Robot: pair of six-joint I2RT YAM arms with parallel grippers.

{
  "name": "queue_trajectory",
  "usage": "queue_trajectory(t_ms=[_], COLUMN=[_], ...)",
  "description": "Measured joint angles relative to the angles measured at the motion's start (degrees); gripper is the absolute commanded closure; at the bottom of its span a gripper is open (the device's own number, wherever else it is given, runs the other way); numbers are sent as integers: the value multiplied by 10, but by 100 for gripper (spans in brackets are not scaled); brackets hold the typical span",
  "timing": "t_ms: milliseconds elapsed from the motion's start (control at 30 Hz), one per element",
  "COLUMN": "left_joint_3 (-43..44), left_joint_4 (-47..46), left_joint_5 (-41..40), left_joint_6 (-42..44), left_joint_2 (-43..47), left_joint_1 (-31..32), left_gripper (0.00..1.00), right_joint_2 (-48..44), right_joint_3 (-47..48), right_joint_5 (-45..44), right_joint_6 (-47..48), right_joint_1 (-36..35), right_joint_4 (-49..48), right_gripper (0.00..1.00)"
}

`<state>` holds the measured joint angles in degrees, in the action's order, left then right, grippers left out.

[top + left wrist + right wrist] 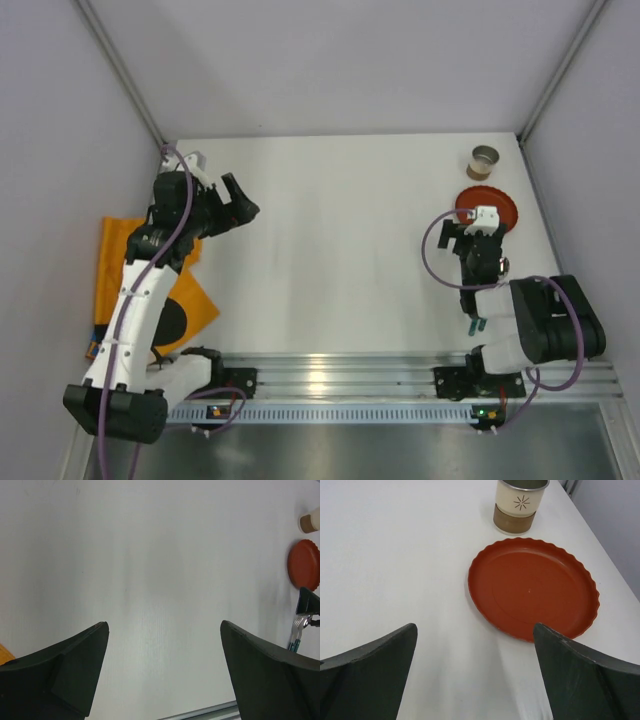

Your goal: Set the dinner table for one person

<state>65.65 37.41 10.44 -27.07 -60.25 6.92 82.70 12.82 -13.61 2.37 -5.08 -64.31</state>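
At the near rail of the white rectangular dinner table, which lies under both arms, a teal-handled metal fork is seen just beside the right arm; it could be swept aside if that arm is swung. Farther out, the red scalloped plate could be shoved into the cream-and-brown metal-rimmed cup by a shallow approach. Right gripper: jaws spread wide, nothing held or touched. Left gripper: likewise gaping over bare tabletop.

On the white counter, a red plate sits far right, a cup just beyond it; an orange placemat lies under the left arm.
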Motion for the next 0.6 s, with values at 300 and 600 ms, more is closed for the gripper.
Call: queue_trajectory(t_ms=[300,600], left_joint_3=[56,-12], left_joint_4=[89,137], left_joint_5=[-125,-322], left_joint_6=[-39,-107], left_joint_2=[23,40], left_joint_1=[5,-10], left_gripper=[2,2], right_joint_2=[-91,-170], right_joint_3=[290,579], right_joint_5=[75,269], right_joint_6=[-33,-269], right_joint_1=[-59,-114], right_joint_4=[410,678], right_gripper=[0,0])
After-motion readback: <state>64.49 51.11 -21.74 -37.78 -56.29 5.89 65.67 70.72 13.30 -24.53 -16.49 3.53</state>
